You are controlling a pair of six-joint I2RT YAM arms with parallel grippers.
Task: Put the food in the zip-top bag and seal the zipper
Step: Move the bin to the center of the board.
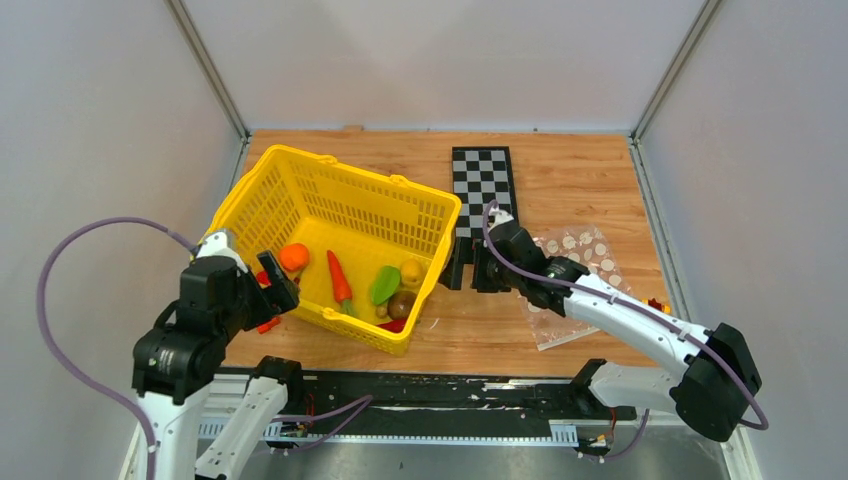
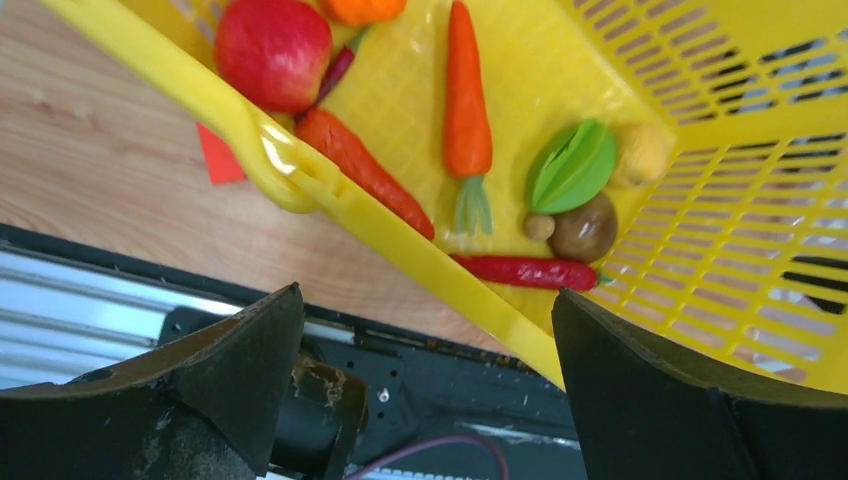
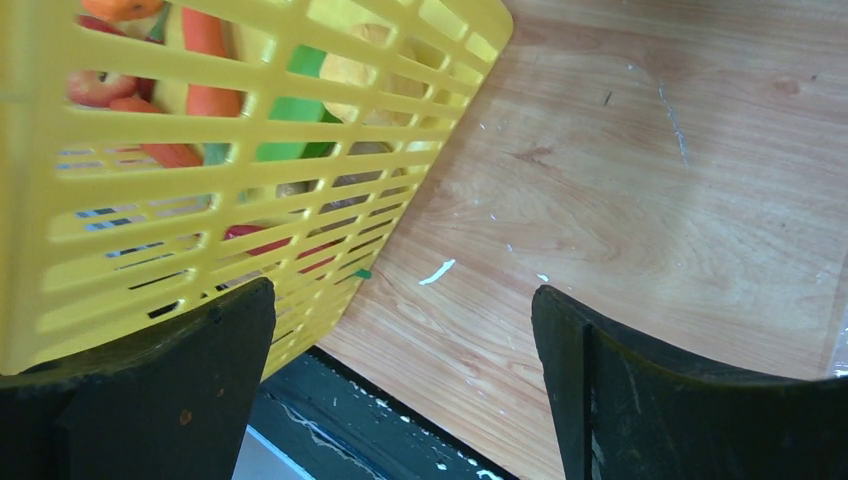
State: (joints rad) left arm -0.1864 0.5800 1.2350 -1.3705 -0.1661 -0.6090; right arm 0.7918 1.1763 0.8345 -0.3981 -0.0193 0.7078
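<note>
Hovering with jaws apart, the left gripper (image 1: 272,290) sits by the yellow basket (image 1: 380,215) holding the food (image 1: 339,280); the right gripper (image 1: 470,268), likewise apart, lies between basket and dotted bag (image 1: 585,250).

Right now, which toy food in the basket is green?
The green pepper, beside the yellow lemon and the brown ball; the others are orange, red, yellow or brown.
</note>
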